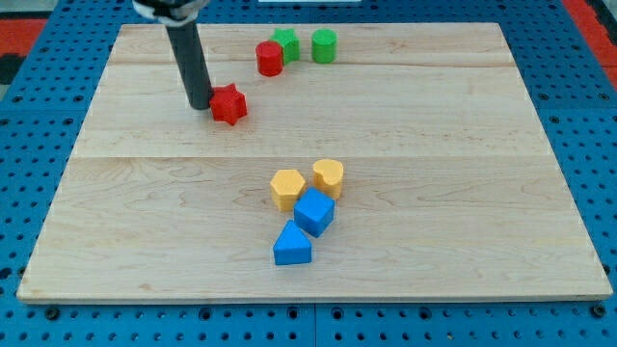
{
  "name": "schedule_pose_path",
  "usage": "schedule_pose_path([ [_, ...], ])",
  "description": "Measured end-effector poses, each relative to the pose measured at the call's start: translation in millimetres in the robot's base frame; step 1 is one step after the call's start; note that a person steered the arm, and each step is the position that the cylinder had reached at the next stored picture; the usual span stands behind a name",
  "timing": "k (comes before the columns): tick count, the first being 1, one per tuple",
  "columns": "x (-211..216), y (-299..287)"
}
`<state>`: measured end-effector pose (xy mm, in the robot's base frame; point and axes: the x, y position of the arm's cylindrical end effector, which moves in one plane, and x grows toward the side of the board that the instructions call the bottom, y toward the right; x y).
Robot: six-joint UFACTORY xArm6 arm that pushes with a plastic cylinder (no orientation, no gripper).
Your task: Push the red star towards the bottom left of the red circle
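Note:
The red star (229,104) lies on the wooden board (434,145) at the upper left of centre. The red circle (269,59) stands up and to the right of it, near the view's top. My tip (200,104) is on the board just left of the red star, touching or almost touching its left side. The dark rod rises from there to the view's top edge.
A green star-like block (286,43) touches the red circle's upper right, and a green circle (324,45) stands right of that. Below centre is a cluster: a yellow hexagon (287,188), a yellow block (328,178), a blue cube (314,212) and a blue triangle (291,245).

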<state>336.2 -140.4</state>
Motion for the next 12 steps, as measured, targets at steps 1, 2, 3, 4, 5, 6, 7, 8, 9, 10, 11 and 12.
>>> schedule_pose_path([
  [1, -22.6, 0.0],
  [2, 6.0, -19.3],
  [3, 49.7, -23.6],
  [4, 65.2, 4.3],
  [5, 48.6, 45.1],
  [6, 29.4, 81.6],
  [7, 34.5, 92.4],
  [8, 50.4, 61.4],
  [9, 22.9, 28.7],
  [10, -22.9, 28.8],
  [11, -29.7, 28.8],
  [12, -27.2, 28.8],
])
